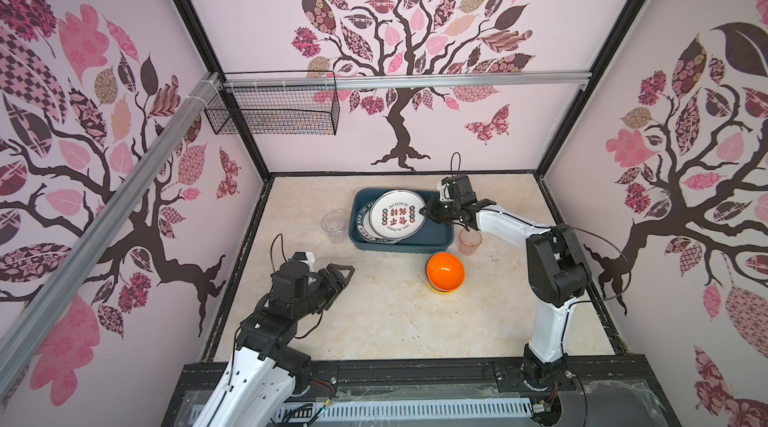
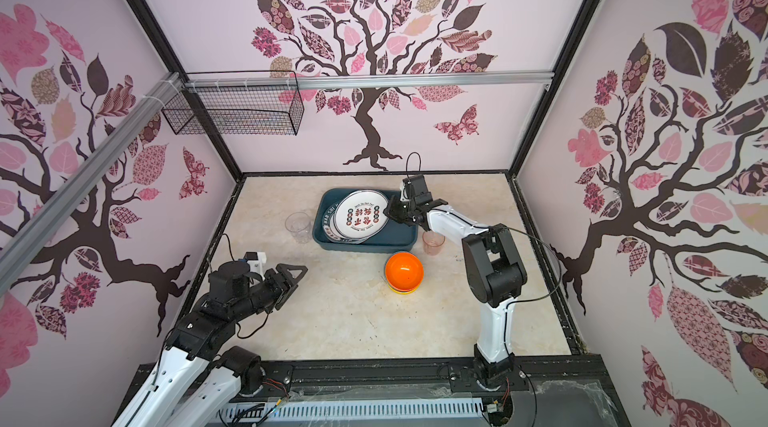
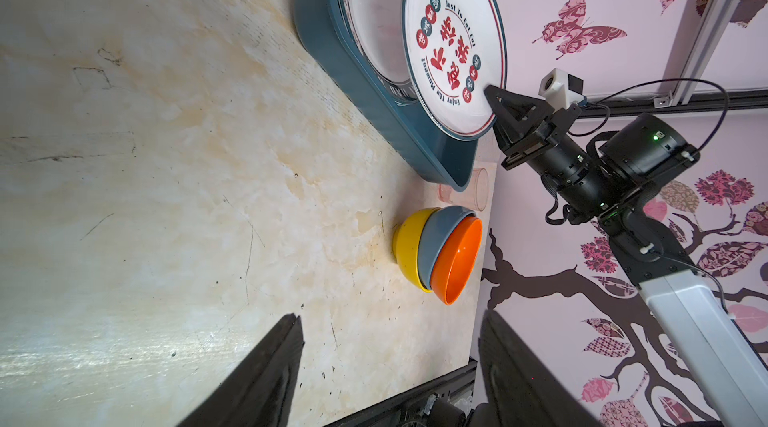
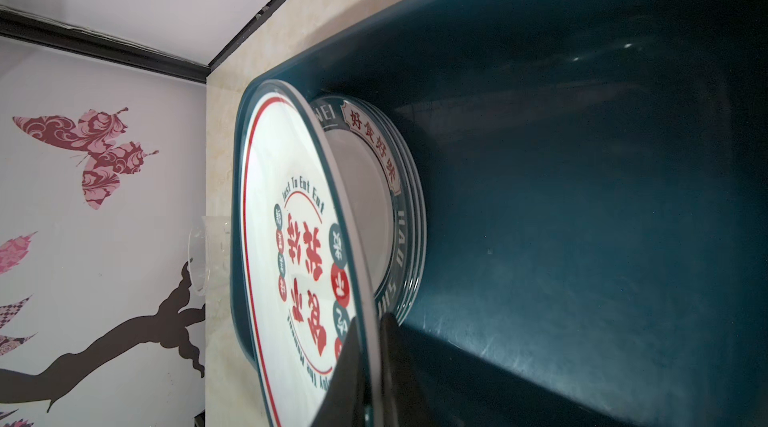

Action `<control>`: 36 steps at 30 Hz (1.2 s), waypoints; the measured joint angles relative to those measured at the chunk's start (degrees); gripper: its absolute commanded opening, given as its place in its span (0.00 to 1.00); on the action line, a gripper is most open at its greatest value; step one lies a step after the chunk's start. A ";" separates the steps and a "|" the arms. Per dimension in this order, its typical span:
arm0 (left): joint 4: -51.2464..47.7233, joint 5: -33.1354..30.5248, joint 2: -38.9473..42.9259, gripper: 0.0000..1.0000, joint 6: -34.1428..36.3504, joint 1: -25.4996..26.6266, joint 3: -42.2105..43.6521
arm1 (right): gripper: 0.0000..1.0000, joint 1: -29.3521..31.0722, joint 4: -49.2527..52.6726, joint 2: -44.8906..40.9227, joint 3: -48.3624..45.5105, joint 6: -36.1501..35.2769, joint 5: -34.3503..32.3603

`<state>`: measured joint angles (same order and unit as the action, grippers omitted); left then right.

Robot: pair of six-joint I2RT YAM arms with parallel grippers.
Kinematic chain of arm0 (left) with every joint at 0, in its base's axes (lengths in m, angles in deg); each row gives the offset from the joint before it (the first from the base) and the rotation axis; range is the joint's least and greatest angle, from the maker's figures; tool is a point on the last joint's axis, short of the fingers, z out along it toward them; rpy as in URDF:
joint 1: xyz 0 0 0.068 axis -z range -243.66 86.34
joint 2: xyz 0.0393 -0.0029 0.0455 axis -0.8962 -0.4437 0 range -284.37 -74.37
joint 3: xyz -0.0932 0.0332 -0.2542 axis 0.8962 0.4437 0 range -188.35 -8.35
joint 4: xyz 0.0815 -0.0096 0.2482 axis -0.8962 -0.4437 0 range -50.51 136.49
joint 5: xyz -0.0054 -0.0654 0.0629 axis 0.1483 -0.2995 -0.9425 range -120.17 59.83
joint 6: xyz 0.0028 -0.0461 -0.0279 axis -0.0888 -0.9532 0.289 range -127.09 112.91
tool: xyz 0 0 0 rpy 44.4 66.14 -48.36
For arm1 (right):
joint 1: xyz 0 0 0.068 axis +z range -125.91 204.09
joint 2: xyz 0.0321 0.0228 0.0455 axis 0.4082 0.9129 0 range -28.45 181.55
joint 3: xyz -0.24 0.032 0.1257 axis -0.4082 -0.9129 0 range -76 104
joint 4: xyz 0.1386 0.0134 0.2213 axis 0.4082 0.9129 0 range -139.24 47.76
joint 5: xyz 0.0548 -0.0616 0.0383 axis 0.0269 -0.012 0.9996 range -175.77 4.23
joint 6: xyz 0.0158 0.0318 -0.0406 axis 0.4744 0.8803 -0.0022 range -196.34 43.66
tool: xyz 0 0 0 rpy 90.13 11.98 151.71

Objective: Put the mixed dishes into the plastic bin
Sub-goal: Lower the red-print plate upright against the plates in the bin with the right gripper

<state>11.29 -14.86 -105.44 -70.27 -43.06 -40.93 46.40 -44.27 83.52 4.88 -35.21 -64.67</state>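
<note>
The teal plastic bin stands at the back of the table with plates lying in it. My right gripper is shut on the rim of a white printed plate, held tilted over the bin. Orange, blue-grey and yellow bowls sit nested in front of the bin. A pinkish cup stands to its right and a clear cup to its left. My left gripper is open and holds nothing, front left of the bin.
A black wire basket hangs from the rail on the back wall, upper left. Patterned walls close in the table on three sides. The right arm's elbow rises beside the right wall.
</note>
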 measured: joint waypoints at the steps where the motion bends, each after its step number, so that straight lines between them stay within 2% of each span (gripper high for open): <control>1: 0.00 0.00 0.00 0.70 0.00 0.00 0.00 | 0.04 0.00 -0.02 0.68 0.57 0.07 -0.09; 11: 0.02 0.13 0.00 0.70 -0.07 0.00 0.04 | 0.04 0.00 0.07 5.77 4.00 0.83 -0.74; 36: 0.24 0.37 0.22 0.70 -1.31 0.00 0.55 | 0.05 1.09 0.87 9.94 8.87 0.90 -1.38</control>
<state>11.53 -14.49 -105.22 -71.58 -43.06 -40.38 47.49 -43.40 93.46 13.75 -34.32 -66.05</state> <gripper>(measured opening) 0.699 0.092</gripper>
